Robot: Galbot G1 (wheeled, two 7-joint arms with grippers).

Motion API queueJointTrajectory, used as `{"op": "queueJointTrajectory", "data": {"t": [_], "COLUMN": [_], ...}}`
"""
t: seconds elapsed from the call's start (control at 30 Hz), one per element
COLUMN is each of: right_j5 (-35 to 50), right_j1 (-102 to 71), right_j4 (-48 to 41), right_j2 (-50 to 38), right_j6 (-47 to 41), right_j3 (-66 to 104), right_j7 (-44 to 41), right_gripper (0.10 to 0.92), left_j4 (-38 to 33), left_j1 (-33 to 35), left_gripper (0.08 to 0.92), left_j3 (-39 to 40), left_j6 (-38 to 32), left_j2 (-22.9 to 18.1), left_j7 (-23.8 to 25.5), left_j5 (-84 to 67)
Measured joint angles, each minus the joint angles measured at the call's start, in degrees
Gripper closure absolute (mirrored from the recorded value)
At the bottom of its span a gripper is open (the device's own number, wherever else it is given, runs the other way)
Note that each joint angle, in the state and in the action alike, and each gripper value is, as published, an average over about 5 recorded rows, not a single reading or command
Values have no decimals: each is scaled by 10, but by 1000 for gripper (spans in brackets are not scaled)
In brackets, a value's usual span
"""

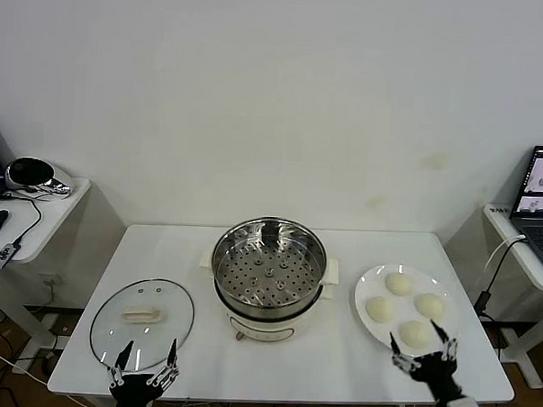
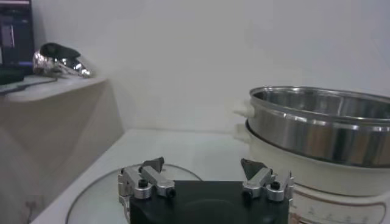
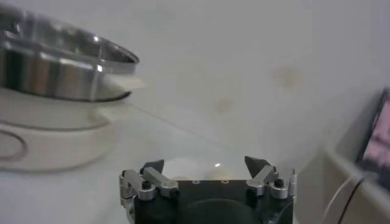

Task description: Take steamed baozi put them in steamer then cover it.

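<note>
steamer (image 1: 268, 274): shiny round metal basket with holes, on a white pot, middle of table, empty | baozi (image 1: 399, 284): four round white buns, on the right | cover (image 1: 142, 323): clear glass lid, flat, on the left

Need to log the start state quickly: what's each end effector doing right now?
Left end effector: open, empty, at the cover's near edge.
Right end effector: open, empty, by the plate of baozi.
</note>
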Motion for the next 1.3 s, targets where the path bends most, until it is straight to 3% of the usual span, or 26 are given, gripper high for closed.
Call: {"op": "queueJointTrajectory", "data": {"t": [0.37,0.67,0.93,1.3], "right_j5": [-84,-110,-124,-135], "right_j1": [133,344,555,744], "right_j4": [-82,-205,-332,-483], "right_j2": [-184,-298,-319,-274], "right_j6": [-28,-21,8,67], "right_j3": [-27,-185,-383,-578], "right_j7": [-135,-274,-368,-440], "right_gripper": [203,203,203,203], "left_j4": [-13,-15,-15,-16], "left_j1": [-11,-17,-23,-28], "left_gripper": [177,177,177,177], "left_j3": [-24,-41,-53,-67], "left_j6": [1,0,2,5], "left_j2": [0,-2,-3,-1], "left_j7": [11,11,9,8], "left_j5": [16,19,21,21]}}
